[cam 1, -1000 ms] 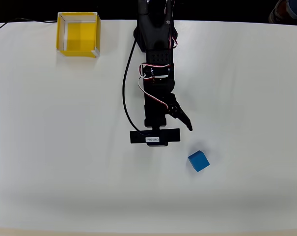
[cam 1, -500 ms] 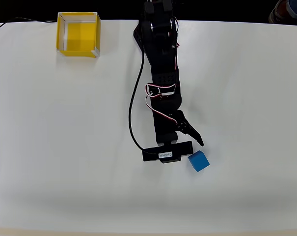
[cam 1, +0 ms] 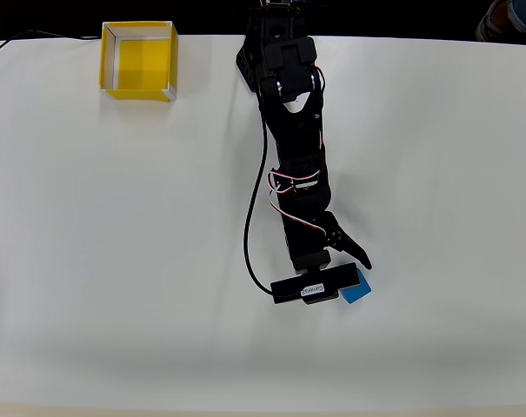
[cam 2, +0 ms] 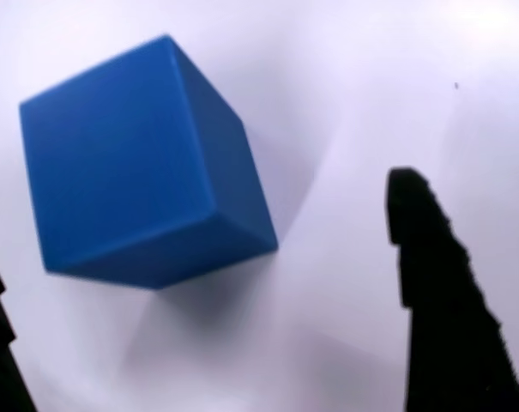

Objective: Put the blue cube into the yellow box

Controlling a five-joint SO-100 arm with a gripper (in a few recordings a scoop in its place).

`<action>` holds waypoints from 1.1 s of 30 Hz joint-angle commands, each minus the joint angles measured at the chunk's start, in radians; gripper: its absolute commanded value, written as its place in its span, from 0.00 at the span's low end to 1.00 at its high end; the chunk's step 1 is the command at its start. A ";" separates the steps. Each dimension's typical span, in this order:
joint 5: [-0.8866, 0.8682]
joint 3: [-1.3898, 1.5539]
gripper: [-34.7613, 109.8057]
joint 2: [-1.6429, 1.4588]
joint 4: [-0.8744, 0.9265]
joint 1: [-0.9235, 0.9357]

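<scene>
The blue cube [cam 1: 356,293] lies on the white table [cam 1: 115,261], down at about five o'clock from the middle of the overhead view. It has no long axis; it sits flat on one face and is turned so that its edges run slantwise to the table's edges, one corner aimed toward five o'clock. In the wrist view the cube [cam 2: 139,163] sits at ten o'clock in the picture, its broad top face lit and a darker side face turned toward three o'clock, with a soft shadow under it.

The black arm [cam 1: 293,130] reaches from its base at twelve o'clock straight down the table, stretched out long and leaning slightly toward five o'clock. Its camera bar lies crosswise over the wrist and covers part of the cube.

The gripper [cam 1: 354,278] hangs just short of the cube with its fingers spread apart. One finger [cam 1: 349,249] juts out toward four o'clock, just beside the cube. In the wrist view that finger [cam 2: 435,283] stands clear of the cube at four o'clock, bare table between them, while the other shows as a dark sliver at eight o'clock.

The yellow box [cam 1: 138,92] stands open-topped at eleven o'clock, well apart from cube and arm.
</scene>
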State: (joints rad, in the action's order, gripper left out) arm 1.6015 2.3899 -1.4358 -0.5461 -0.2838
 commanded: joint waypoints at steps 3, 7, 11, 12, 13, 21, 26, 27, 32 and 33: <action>0.021 -0.155 0.59 0.051 -0.081 -0.028; 0.020 -0.206 0.59 0.112 -0.089 -0.040; 0.020 -0.249 0.58 0.167 -0.107 -0.055; 0.020 -0.261 0.58 0.183 -0.115 -0.058; 0.021 -0.272 0.58 0.198 -0.117 -0.061; 0.018 -0.333 0.57 0.276 -0.147 -0.087; 0.041 -0.367 0.55 0.314 -0.146 -0.097; 0.041 -0.371 0.54 0.321 -0.146 -0.098; 0.087 -0.374 0.47 0.336 -0.140 -0.107; 0.092 -0.374 0.46 0.337 -0.137 -0.107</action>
State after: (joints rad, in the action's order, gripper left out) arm 1.6613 2.0970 -1.0523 -0.6397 -0.3758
